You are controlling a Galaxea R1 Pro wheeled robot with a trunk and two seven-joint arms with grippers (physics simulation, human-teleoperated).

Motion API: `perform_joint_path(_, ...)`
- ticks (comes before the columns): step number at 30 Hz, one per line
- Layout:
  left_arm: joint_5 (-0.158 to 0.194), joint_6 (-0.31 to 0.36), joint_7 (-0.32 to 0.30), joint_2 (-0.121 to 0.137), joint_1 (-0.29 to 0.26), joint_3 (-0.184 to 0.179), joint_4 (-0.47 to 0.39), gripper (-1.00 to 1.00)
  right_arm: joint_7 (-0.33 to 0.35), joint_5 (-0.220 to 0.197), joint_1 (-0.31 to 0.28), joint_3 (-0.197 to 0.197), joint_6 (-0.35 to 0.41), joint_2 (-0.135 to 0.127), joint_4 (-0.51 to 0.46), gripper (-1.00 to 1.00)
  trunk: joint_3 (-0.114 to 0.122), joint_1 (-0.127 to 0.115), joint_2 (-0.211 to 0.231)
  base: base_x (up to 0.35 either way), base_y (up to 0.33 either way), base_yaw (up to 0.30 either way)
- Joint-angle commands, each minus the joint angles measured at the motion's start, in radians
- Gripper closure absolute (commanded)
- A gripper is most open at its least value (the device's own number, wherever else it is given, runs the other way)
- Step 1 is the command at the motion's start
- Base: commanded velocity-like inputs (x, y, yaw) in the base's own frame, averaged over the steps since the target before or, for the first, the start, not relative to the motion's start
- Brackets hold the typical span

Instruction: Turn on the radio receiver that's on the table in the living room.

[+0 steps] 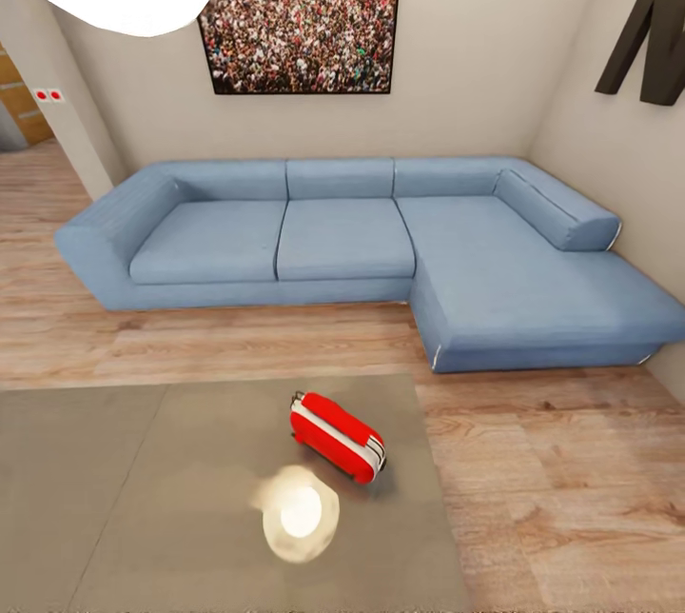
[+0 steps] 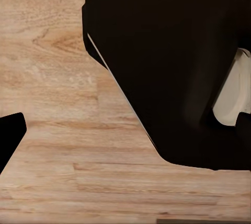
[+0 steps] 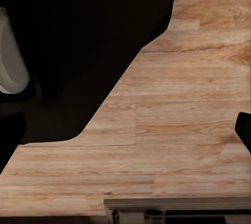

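The radio receiver (image 1: 335, 434), a small rounded red box with a white band, sits askew on the table (image 1: 114, 499), near the far right corner of its glossy grey top. Its dial is hidden from the head view. In the left wrist view, my left gripper (image 2: 125, 132) hangs over the wood floor beside the robot's black body, and one dark fingertip (image 2: 10, 135) shows at the frame's edge. My right gripper (image 3: 125, 138) is likewise over the floor, with a fingertip (image 3: 243, 130) at the edge. Both are spread wide with nothing held.
A blue L-shaped sofa (image 1: 362, 242) stands beyond the table, its chaise reaching forward on the right. A framed crowd picture (image 1: 303, 13) hangs above it. Light wood floor (image 1: 552, 480) lies between the table and the sofa. A lamp's glare (image 1: 300, 510) reflects on the tabletop.
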Motion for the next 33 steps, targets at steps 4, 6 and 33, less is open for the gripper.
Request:
perform_joint_path(4,0.000,0.000,0.000,0.000,0.000,0.000,0.000,-1.00,0.000,0.000,0.000,0.000,0.000,0.000,0.000,-1.00,-0.007,0.000,0.000,0.000,0.000,0.000)
perform_joint_path(6,0.000,0.000,0.000,0.000,0.000,0.000,0.000,-1.00,0.000,0.000,0.000,0.000,0.000,0.000,0.000,-1.00,-0.010,0.000,0.000,0.000,0.000,0.000)
perform_joint_path(33,0.000,0.000,0.000,0.000,0.000,0.000,0.000,-1.00,0.000,0.001,0.000,0.000,0.000,0.000,0.000,-1.00,-0.053,0.000,0.000,0.000,0.000,0.000)
